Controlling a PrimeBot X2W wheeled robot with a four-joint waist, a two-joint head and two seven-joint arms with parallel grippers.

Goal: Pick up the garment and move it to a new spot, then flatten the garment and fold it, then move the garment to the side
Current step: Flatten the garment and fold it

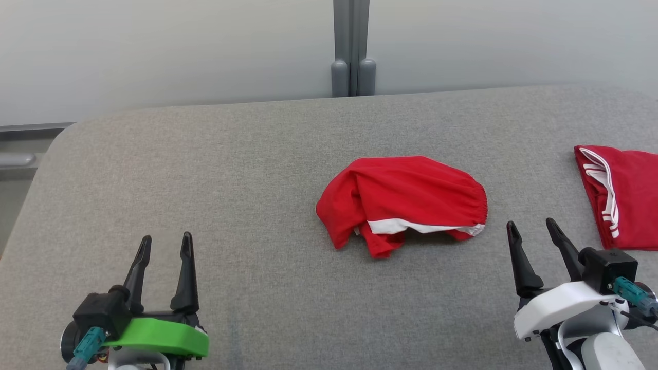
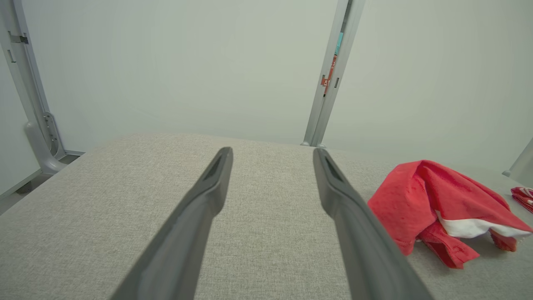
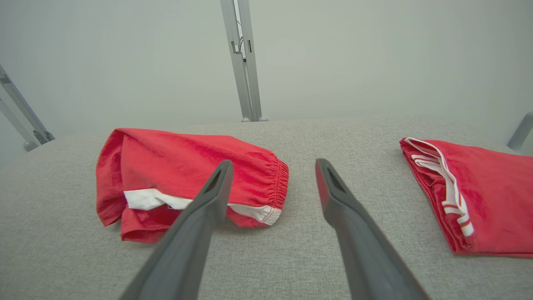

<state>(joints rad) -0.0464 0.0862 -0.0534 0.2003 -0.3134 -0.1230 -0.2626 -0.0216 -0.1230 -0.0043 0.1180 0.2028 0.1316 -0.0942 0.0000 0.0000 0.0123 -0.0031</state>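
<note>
- Left gripper [image 1: 166, 236] sits near-left, fingers spread wide with nothing between them, over the bare grey cushioned surface [image 1: 205, 169].
- Right gripper [image 1: 530, 222] sits near-right, fingers likewise spread and empty.
- Beyond their tips, mid-surface, lies the crumpled red garment [image 1: 406, 195], with a white band along its near edge; it is clear of both grippers.
- Right wrist view brings out the gathered elastic at that garment's right end, and a folded red garment [image 3: 491, 196] with white stripes further right.
- Left wrist view catches just a sliver of that folded piece.
- Head view takes both grippers in together.
- Count: two grippers, two red garments.
</note>
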